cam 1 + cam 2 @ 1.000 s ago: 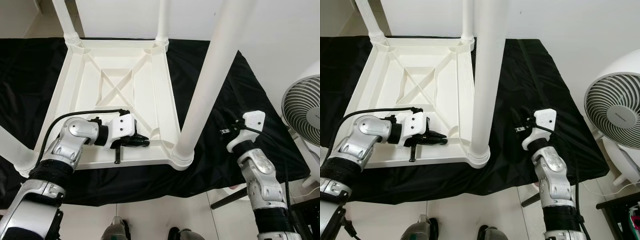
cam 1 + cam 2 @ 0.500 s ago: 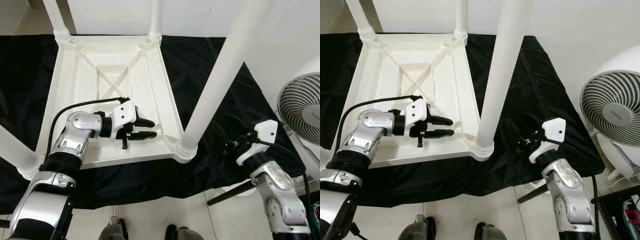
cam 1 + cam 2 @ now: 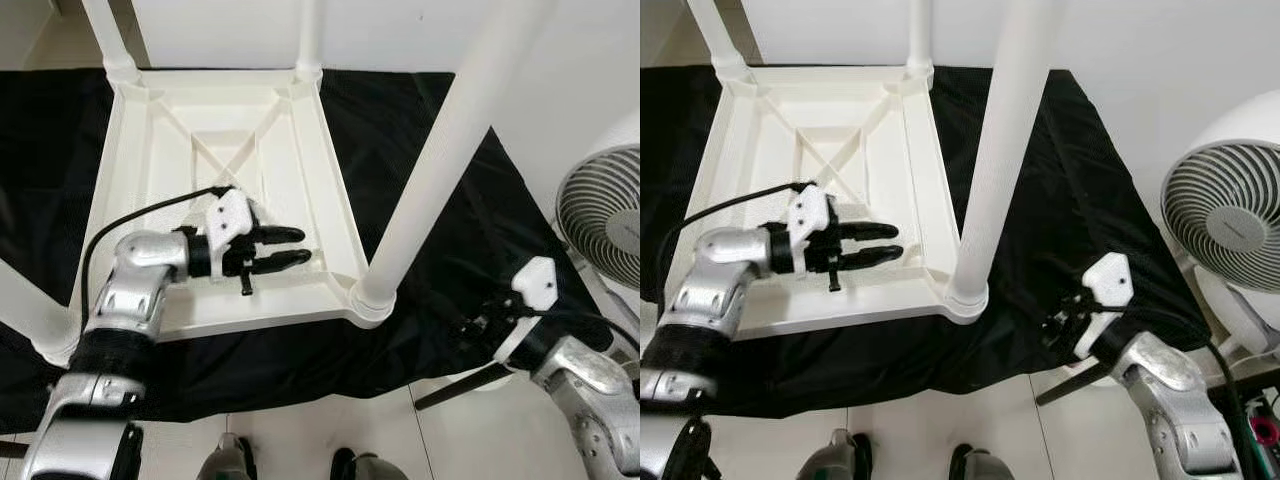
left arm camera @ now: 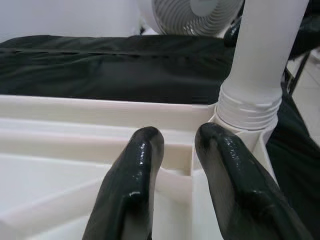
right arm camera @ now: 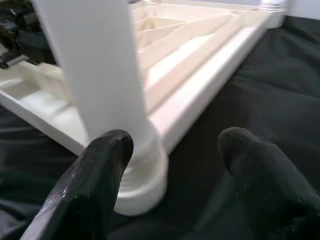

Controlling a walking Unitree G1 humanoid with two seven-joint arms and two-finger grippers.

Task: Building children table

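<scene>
Lying upside down on a black cloth (image 3: 420, 130), the white children's table (image 3: 150, 170) has its ribbed underside facing up and its legs standing toward the camera, which is how the legs can be screwed into the corner sockets. At the left, a near leg (image 3: 25, 315) rises beside the left arm, and two far legs stand at the back corners. The left gripper (image 3: 285, 248) hovers low over the underside near the front rail, its two black fingers (image 4: 132, 185) slightly parted and holding nothing, aimed at the threaded collar of the front-right leg (image 3: 440, 150). That aim suggests it is either checking the joint or steadying the frame beside it. Moving right, this leg is seated in its corner socket and leans up across the picture. Beyond it, the right gripper (image 3: 1065, 322) sits low over the cloth, apart from the table, with fingers (image 5: 100, 170) spread wide and empty, facing the base of the same leg; probably lined up to grasp and twist it. Farthest right stands a white fan (image 3: 1230, 225), off the cloth.
</scene>
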